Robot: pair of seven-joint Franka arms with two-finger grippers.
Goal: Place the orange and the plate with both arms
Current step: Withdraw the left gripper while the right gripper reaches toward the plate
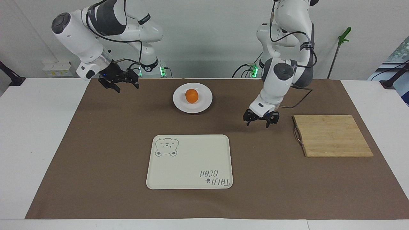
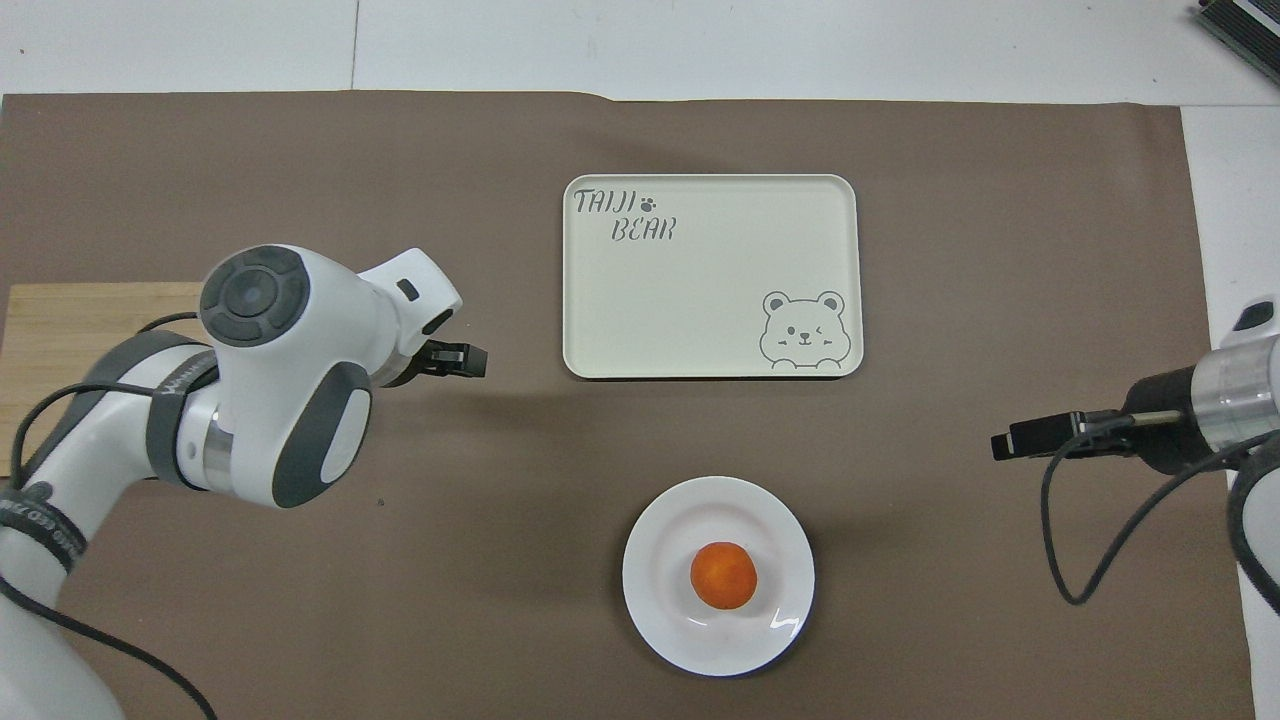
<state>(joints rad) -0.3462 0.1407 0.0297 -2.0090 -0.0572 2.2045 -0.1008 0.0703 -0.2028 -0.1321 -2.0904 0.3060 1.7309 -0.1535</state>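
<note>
Orange [image 1: 191, 95] on plate [image 1: 204, 103], left claw [image 1: 261, 122] open, empty

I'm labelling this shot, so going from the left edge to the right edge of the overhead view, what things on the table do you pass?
Wooden cutting board → cream bear tray → white plate holding the orange. The tray and plate overlap crosswise; the tray starts first.

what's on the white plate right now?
Only the orange, sitting about mid-plate. Nothing else shows on the bare white rim around it. Neither gripper is over the plate. The patch of plate directly beneath the orange is covered.
</note>
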